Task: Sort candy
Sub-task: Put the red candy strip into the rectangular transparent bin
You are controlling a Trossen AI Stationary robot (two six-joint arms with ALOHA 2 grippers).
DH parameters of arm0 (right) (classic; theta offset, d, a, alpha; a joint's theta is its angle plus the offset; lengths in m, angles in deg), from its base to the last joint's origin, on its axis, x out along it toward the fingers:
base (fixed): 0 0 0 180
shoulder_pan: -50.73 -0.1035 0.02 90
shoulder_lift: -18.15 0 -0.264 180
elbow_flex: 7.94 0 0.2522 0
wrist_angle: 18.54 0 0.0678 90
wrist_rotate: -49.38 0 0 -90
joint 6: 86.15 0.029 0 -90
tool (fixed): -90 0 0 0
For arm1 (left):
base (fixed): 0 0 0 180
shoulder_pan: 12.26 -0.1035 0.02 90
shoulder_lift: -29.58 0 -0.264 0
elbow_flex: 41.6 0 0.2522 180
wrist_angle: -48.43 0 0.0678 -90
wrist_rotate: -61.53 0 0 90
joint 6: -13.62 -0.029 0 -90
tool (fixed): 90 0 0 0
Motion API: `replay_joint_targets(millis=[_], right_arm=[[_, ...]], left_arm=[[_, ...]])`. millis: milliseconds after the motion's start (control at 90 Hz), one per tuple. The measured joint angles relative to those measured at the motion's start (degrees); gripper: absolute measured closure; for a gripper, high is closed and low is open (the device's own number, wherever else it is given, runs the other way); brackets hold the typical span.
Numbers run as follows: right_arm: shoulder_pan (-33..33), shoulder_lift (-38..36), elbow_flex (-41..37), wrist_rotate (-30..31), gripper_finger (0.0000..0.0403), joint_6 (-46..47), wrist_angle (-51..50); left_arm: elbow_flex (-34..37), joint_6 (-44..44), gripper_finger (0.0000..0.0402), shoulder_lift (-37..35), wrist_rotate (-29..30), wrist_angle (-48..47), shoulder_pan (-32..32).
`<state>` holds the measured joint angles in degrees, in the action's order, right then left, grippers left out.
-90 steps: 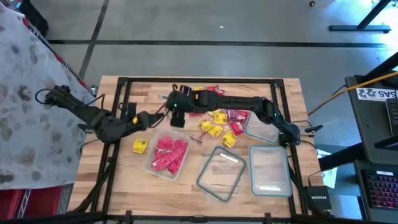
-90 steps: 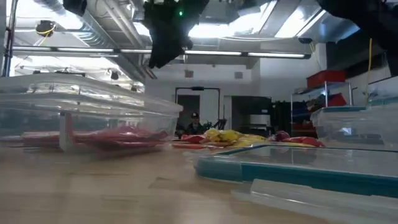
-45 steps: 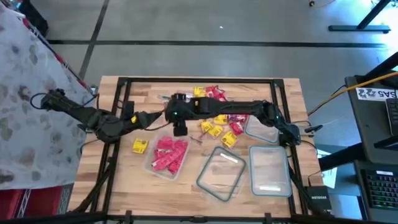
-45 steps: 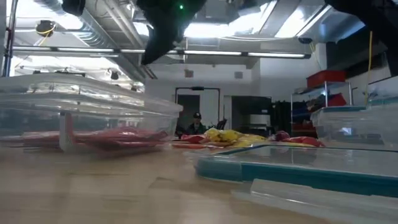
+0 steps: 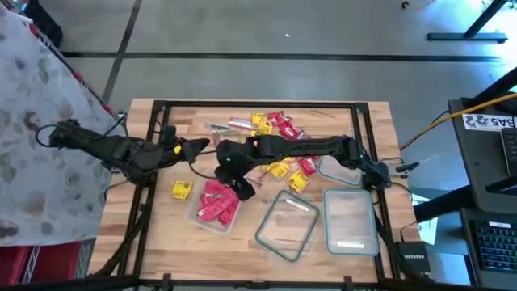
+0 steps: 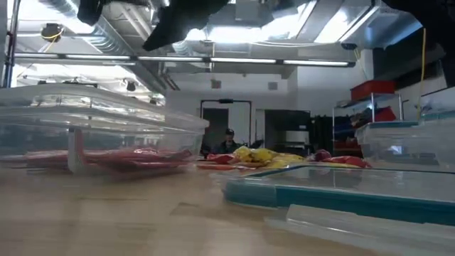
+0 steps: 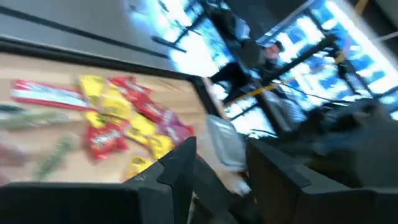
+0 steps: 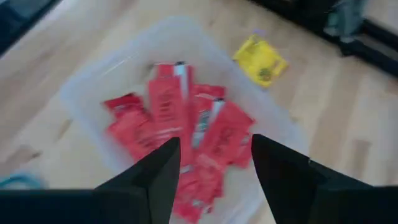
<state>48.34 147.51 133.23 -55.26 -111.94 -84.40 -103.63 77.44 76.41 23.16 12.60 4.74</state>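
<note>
Mixed candy (image 5: 275,129) in red, yellow and purple wrappers lies in a loose pile at the far middle of the table, and also shows in the left wrist view (image 7: 124,124). A clear container (image 5: 216,202) holds several red candies (image 8: 186,124). My right gripper (image 5: 240,187) hangs open above this container's right end, nothing between its fingers (image 8: 211,168). My left gripper (image 5: 196,147) is open (image 7: 217,168) in the air left of the pile. One yellow candy (image 5: 182,190) lies alone left of the container (image 8: 260,61).
An empty clear container (image 5: 288,225) and a teal-rimmed lid lie at the near right, another container (image 5: 339,168) partly under my right arm. Several yellow candies (image 5: 283,171) lie between pile and containers. A black frame (image 5: 153,121) borders the table.
My right gripper has swung from beside the candy pile toward the table's near edge and now hangs over the container of red candy. My left arm has drawn back a little toward the far edge.
</note>
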Motion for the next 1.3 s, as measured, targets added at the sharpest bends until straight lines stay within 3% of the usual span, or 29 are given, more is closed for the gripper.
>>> replay_joint_targets(millis=[200,289,400,467,622,778,900,989,1100,1300], right_arm=[[1.6,0.0,-0.1,-1.7,0.0217,-0.2,-5.1],[2.0,0.0,-0.1,-1.0,0.0217,0.6,-5.3],[2.4,-0.6,0.5,4.9,0.0217,8.4,-7.8],[2.8,-2.4,0.9,9.3,0.0217,16.5,-10.8],[3.3,-7.4,1.2,20.3,0.0217,26.6,-13.6],[3.2,-10.1,1.1,31.7,0.0217,33.7,-17.5],[3.2,-13.2,1.1,40.7,0.0217,41.3,-27.1],[3.2,-14.9,1.1,43.0,0.0217,47.9,-33.0],[2.3,-16.3,1.1,43.0,0.0217,53.3,-36.8],[0.2,-16.9,1.1,45.1,0.0217,51.0,-37.7]], left_arm=[[0.0,6.0,0.0279,0.0,1.6,-7.2,-5.9],[0.0,3.1,0.0279,-0.8,-1.2,-8.1,-8.9],[0.0,-2.1,0.0279,-2.5,-3.9,-9.7,-13.3],[0.0,-5.8,0.0279,-3.8,-9.0,-10.1,-16.8],[-0.1,-17.6,0.0290,-3.2,-30.7,-9.9,-29.7],[0.0,-30.6,0.0315,5.6,-50.3,-6.2,-41.9],[-0.1,-37.8,0.0323,14.8,-61.2,0.6,-47.8],[-0.1,-42.5,0.0321,22.0,-67.8,3.1,-50.7],[-2.1,-46.6,0.0312,31.5,-71.9,3.5,-53.7],[-10.2,-58.2,0.0276,44.4,-71.4,2.1,-56.2]])
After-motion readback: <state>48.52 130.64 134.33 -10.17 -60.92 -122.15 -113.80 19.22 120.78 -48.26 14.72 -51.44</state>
